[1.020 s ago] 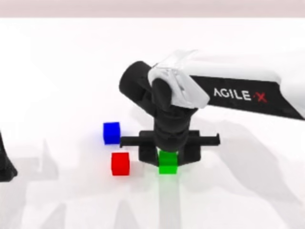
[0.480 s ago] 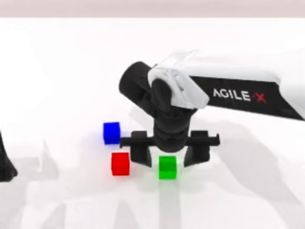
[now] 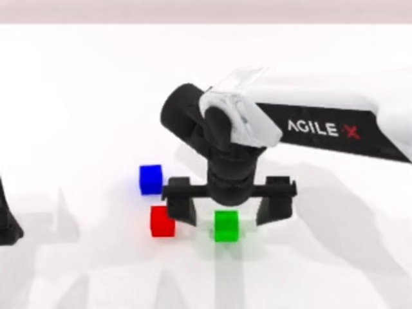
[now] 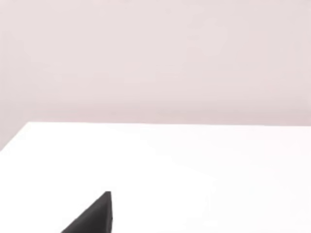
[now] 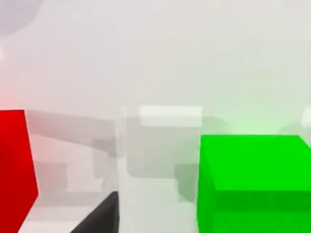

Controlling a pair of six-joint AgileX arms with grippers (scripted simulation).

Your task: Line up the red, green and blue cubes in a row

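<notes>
The green cube [image 3: 226,226] sits flat on the white table [image 3: 90,96], a plain, solid bright green block with sharp edges and no markings, and it is the anchor for everything here. Just to its left in the top view, with a small gap between them, is the red cube [image 3: 162,221], the same size and just as plain, on nearly the same line. The blue cube [image 3: 150,179] is also left of the green cube but set farther toward the back of the table, close behind the red one and a touch more to the left, so it is out of line with the other two. Right over the green cube hangs the right gripper [image 3: 228,207], fingers spread wide, one finger down near the red cube and the other well off on the green cube's right, neither touching it, nothing held. From the right wrist view the green cube [image 5: 255,182] sits close up at the lower right, faces evenly lit, with the red cube [image 5: 15,167] at the edge. The left arm [image 3: 6,222] is parked far left of the green cube, at the table's edge.
</notes>
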